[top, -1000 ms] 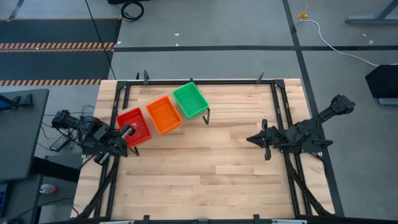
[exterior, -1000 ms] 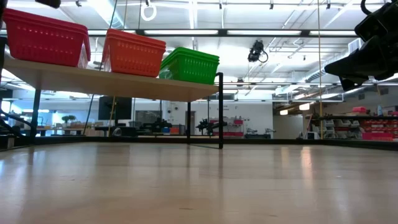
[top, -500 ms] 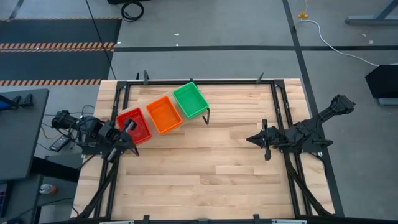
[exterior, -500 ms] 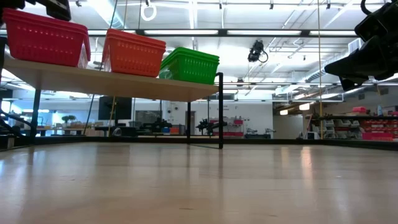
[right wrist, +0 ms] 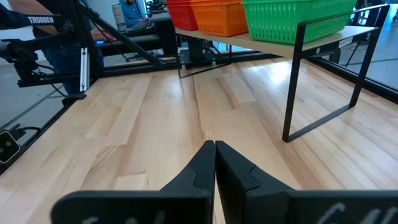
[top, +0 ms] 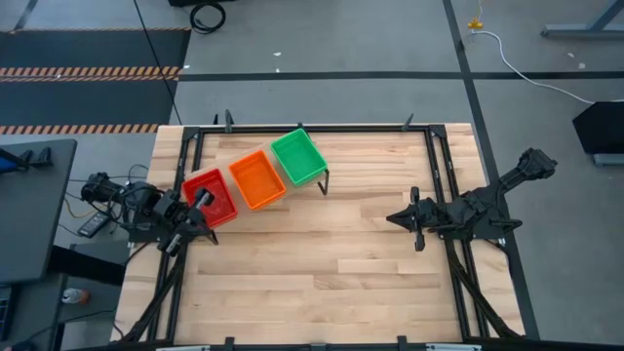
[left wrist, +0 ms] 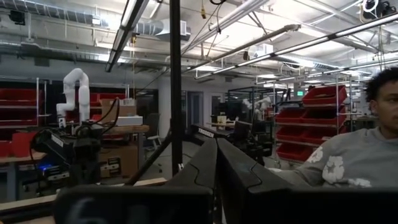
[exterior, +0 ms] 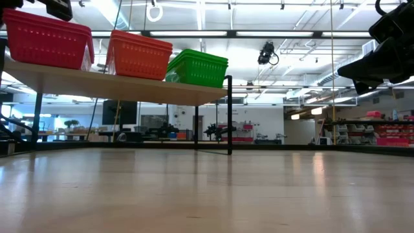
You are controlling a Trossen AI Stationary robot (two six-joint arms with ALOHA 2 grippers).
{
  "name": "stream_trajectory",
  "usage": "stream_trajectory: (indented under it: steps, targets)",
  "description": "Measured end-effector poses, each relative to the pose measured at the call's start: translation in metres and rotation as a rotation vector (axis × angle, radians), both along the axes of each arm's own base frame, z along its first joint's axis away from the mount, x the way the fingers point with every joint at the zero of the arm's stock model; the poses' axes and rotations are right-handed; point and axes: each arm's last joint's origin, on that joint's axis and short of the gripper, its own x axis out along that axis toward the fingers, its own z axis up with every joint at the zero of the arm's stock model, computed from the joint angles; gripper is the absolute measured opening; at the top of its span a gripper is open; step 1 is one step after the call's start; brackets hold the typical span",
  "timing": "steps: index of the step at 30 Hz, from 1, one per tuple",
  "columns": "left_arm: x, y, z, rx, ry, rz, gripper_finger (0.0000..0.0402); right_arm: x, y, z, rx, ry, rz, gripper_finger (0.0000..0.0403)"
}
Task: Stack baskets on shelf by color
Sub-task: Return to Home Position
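Left gripper (left wrist: 216, 152): jaws shut flat against each other, nothing held. It hangs at the left end of the shelf (exterior: 129, 85), over the near-left corner of the red baskets (top: 212, 198). It's aimed out into the room, where a person (left wrist: 348, 155) in a grey sweatshirt shows on the right.

Right gripper (right wrist: 214, 146): jaws also pressed together, empty. It's over the right side of the table (top: 322, 283), well apart from the shelf and pointing toward it.

The shelf stands far-left on the table, at an angle. It holds three stacks side by side. Red is at the left end, orange baskets (top: 257, 179) are in the middle, and green baskets (top: 297, 156) are at the right end, farthest back.
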Motion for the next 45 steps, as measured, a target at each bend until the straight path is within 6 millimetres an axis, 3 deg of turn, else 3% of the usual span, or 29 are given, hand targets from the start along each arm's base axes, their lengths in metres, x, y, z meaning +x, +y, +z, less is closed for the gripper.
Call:
stream_trajectory:
  steps: [7,14,45]
  targets:
    - [-0.0001,0.0003,0.0004,0.030,-0.020,0.024,0.0024,0.0000,0.0000,0.0000,0.000,0.000,0.000,0.0018]
    - [0.0015,0.0047,0.0006,-0.021,0.001,0.176,0.0015,0.0000,0.0000,0.0000,0.000,0.000,0.000,0.0016]
    - [0.0016,0.0048,0.0006,-0.024,0.002,0.179,0.0021,0.0000,0.0000,0.0000,0.000,0.000,0.000,0.0018]
